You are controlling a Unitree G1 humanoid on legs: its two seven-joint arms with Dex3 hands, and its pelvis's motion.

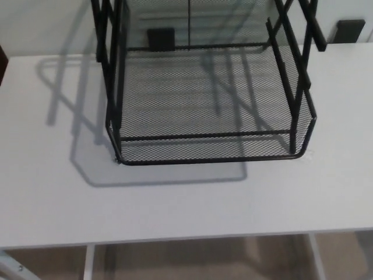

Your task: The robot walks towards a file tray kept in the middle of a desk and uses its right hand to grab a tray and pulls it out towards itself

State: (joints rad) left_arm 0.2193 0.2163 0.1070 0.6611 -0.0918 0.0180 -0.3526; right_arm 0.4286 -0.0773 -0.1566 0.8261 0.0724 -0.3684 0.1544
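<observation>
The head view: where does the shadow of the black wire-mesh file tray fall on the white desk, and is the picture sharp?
In the head view, the black wire-mesh file tray throws a soft grey shadow to the picture's left and toward the near edge of the white desk, so the light comes from the far right; the mesh is fairly sharp, with no strong glare; neither hand shows.
</observation>
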